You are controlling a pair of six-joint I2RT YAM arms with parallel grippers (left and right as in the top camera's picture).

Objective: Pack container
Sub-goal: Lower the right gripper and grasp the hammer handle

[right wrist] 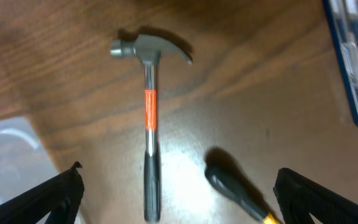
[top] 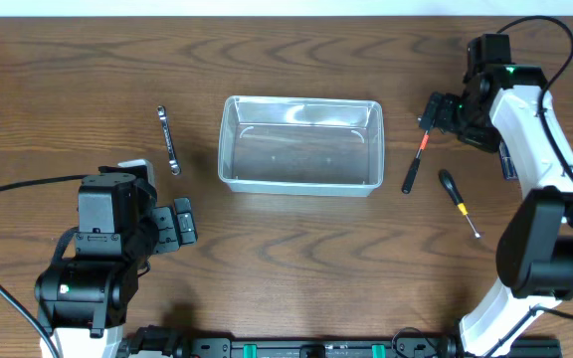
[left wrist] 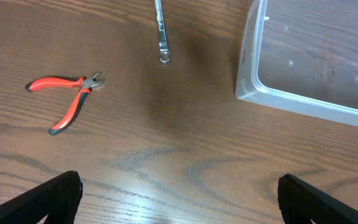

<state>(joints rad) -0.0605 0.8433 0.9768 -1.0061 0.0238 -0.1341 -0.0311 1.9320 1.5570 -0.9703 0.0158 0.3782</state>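
Note:
The clear plastic container (top: 301,183) stands empty at the table's middle; it also shows in the left wrist view (left wrist: 303,102), and a corner of it in the right wrist view (right wrist: 8,152). My left gripper (top: 181,221) (left wrist: 179,177) is open and empty, low left of the container. My right gripper (top: 434,111) is open and empty (right wrist: 179,173), over a hammer (top: 414,159) with a red band (right wrist: 151,124). A black-and-yellow screwdriver (top: 459,199) lies to the hammer's right (right wrist: 235,186).
A silver wrench (top: 169,139) lies left of the container (left wrist: 161,31). Red-handled pliers (left wrist: 67,96) lie on the wood in the left wrist view, hidden in the overhead. A blue flat object (top: 506,159) lies by the right arm (right wrist: 356,68).

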